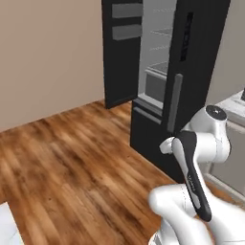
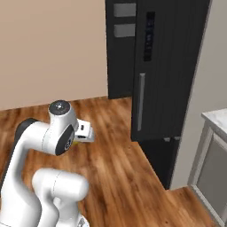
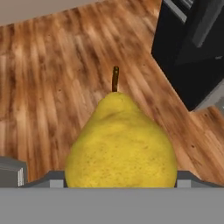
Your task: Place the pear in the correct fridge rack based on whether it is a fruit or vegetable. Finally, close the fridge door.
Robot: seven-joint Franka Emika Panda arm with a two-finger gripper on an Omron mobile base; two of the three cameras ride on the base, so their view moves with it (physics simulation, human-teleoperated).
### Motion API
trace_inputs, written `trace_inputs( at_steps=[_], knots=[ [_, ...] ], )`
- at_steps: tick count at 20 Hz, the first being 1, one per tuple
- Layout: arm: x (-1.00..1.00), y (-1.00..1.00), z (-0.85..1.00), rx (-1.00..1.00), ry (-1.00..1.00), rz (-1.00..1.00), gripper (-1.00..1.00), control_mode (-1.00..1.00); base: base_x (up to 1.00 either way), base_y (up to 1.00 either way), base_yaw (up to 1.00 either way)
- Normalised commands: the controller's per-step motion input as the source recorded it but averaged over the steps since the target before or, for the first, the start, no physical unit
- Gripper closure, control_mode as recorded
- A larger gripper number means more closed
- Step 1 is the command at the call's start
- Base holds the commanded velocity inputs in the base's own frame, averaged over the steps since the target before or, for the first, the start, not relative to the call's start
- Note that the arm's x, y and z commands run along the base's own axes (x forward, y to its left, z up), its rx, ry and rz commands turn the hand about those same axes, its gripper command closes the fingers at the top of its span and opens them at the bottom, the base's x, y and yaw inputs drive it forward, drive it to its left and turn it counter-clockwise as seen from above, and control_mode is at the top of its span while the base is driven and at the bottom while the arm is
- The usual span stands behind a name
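Standing open, fridge door (image 1: 119, 52) beyond pear (image 3: 120, 144).

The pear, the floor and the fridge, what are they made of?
The pear looks like real fruit skin: matte yellow with tiny speckles and a dark woody stem. The floor looks like polished wood, going by its brown streaky planks with a soft shine. The fridge seems to be smooth dark metal or plastic with a grey handle; the look leaves that open.
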Motion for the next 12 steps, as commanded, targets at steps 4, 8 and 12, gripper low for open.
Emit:
trace_inputs(
  at_steps=[4,8,12],
  knots=[
    [0.0,0.0,0.0,0.0,0.0,0.0,1.0,1.0,0.87,1.0,-0.1],
    [0.0,0.0,0.0,0.0,0.0,0.0,1.0,1.0,1.0,1.0,-0.45],
    [0.0,0.0,0.0,0.0,0.0,0.0,1.0,1.0,1.0,1.0,-0.53]
  ],
)
